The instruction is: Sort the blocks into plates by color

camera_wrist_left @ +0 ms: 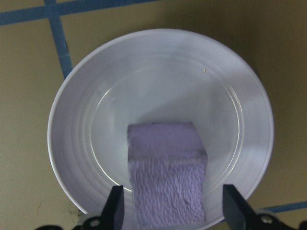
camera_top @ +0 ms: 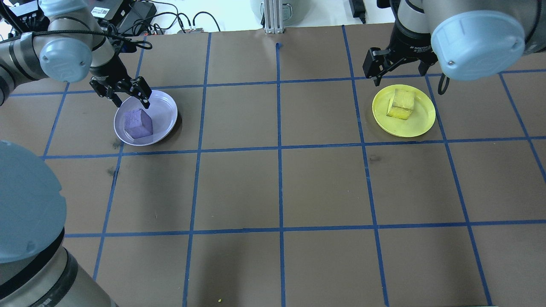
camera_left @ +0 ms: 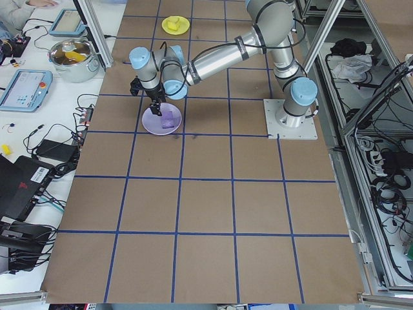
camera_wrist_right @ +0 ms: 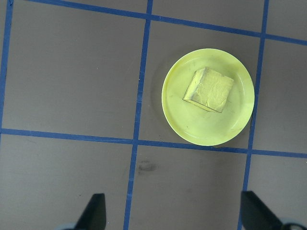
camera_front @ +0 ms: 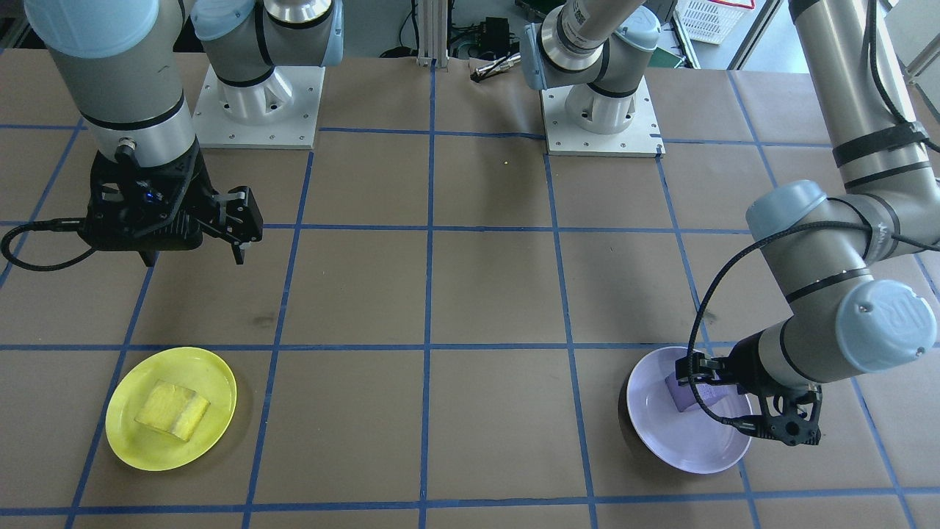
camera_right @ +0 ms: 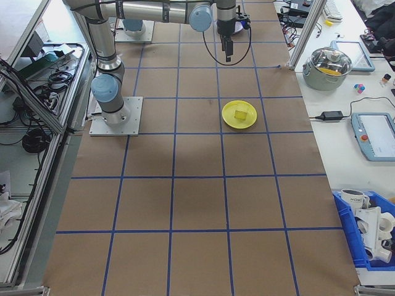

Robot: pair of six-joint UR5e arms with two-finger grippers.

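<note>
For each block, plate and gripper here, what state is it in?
Purple block: lying in the lavender plate, not gripped.
Lavender plate: flat on the table, holding the purple block.
Yellow block: lying in the yellow plate.
Yellow plate: flat, holding the yellow block.
Left gripper: open, above the purple block.
Right gripper: open, empty, raised.

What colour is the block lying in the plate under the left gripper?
Purple. The block is a shade darker than its pale lavender plate; the left wrist view shows it best.

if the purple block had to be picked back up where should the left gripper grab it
Grip the purple block on its two flat side faces, coming straight down from above. It sits flat in the lavender plate, and the open left gripper is still well above it.
</note>
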